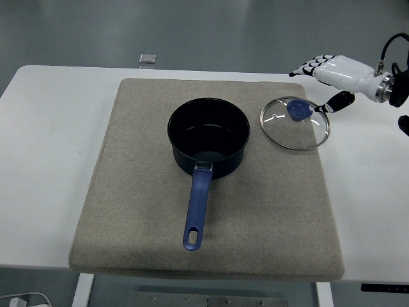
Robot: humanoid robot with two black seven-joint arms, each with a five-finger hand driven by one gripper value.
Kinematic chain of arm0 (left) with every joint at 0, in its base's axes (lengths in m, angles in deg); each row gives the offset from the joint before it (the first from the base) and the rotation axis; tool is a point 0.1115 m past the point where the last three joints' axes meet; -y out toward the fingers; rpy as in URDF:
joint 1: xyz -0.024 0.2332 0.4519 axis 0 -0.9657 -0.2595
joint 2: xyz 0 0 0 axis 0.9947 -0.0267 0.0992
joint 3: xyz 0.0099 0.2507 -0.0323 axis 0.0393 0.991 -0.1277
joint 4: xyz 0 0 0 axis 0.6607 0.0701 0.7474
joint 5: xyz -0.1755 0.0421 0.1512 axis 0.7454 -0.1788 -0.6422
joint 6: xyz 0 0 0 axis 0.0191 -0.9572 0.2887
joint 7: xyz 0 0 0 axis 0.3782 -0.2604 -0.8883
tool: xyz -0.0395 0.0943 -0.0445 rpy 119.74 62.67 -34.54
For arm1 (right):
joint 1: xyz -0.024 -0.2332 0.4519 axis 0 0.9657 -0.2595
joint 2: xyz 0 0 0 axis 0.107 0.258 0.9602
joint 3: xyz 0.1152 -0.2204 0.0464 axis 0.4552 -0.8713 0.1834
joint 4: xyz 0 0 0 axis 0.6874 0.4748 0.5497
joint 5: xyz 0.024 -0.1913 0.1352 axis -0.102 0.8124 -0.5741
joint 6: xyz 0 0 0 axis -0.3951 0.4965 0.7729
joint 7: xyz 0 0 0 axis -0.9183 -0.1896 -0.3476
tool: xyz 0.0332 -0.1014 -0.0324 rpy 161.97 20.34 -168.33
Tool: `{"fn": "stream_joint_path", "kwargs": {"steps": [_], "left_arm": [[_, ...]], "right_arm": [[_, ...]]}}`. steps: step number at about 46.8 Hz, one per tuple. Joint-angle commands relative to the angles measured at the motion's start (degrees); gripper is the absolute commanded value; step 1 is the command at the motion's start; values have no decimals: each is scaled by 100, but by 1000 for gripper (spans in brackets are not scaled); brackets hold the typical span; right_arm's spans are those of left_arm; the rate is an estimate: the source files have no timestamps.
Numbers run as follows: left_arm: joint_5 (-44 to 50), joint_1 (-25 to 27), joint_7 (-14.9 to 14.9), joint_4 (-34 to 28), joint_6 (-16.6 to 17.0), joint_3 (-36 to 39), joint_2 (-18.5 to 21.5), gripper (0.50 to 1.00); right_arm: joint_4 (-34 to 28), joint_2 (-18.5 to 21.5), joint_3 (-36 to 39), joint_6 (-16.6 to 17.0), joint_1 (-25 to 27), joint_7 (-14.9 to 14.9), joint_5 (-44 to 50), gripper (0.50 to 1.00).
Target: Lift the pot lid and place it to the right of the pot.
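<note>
A glass pot lid (294,123) lies flat on the mat near the tabletop's far right corner, just beside the open pot (208,136). The right hand (327,75), fingers spread and empty, hovers clear, suggesting placement is done.

One head view only, high on the robot's side, looking forward and down over the counter (51,160), near edge along the bottom, far edge and grey floor up top, the mat (128,211) filling the middle from fairly close range.
</note>
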Motion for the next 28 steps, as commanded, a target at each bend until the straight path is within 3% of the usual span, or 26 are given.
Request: {"fn": "stream_joint_path", "kwargs": {"steps": [1, 21, 28], "left_arm": [[0, 0, 0, -6, 0, 0, 0, 1000], [0, 0, 0, 2, 0, 0, 0, 1000], [0, 0, 0, 2, 0, 0, 0, 1000]], "right_arm": [[0, -32, 1, 0, -106, 0, -1, 915], [228, -67, 115, -53, -756, 0, -45, 915], [351, -6, 167, -79, -879, 0, -668, 915]]}}
